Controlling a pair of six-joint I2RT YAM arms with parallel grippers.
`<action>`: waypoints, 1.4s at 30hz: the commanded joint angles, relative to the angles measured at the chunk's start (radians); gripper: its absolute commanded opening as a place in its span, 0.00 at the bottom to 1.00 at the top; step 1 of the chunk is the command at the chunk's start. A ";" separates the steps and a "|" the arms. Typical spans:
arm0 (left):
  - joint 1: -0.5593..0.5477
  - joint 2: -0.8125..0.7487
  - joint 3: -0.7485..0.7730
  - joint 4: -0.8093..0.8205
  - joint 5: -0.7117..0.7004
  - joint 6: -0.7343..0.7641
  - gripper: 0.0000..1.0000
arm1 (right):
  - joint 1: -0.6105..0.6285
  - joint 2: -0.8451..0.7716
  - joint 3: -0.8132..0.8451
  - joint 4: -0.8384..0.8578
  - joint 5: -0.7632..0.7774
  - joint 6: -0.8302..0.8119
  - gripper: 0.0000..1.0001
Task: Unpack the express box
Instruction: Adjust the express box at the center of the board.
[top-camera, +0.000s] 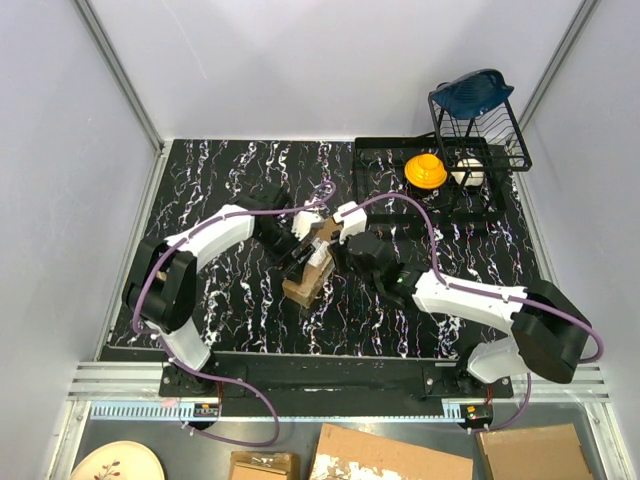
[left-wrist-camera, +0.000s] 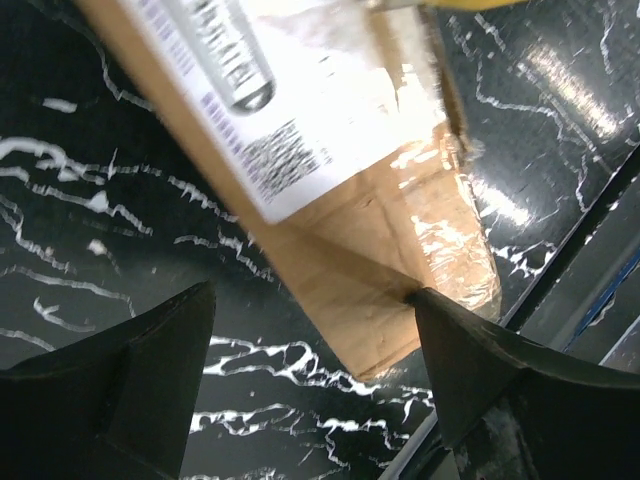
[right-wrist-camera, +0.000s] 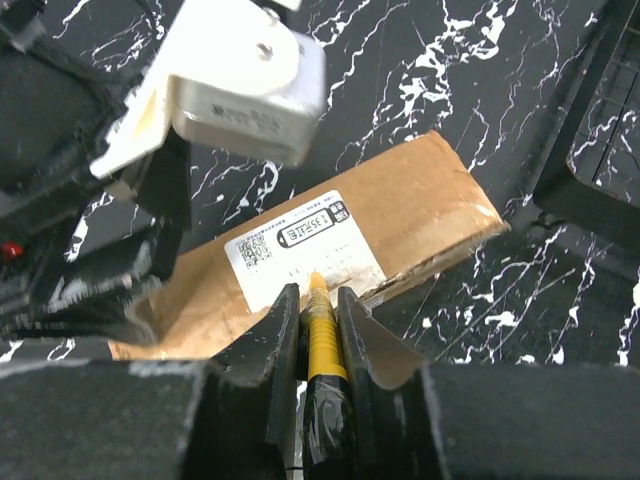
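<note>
Yellow utility knife, dish rack, blue bowl

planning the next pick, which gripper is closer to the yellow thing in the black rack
Right. The right gripper, jaws shut on the knife over the express box, is near-left of the yellow thing; the left gripper straddles the box farther left.

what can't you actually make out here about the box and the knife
- Top view: express box partly covered by the left arm, tape too small.
- Left wrist view: label blurred, cut by the top edge.
- Right wrist view: utility knife in the right gripper hides whether its tip touches the box; left arm hides the box's left end.
</note>
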 joint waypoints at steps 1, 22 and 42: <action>0.055 -0.039 -0.026 -0.042 -0.150 0.094 0.83 | 0.031 -0.059 0.006 -0.133 -0.016 0.052 0.00; 0.135 0.115 0.140 0.056 -0.175 0.117 0.83 | 0.119 -0.204 -0.013 -0.262 -0.229 0.149 0.00; 0.290 0.015 0.247 -0.119 0.125 0.080 0.88 | 0.019 0.062 0.039 0.301 -0.712 -0.605 0.00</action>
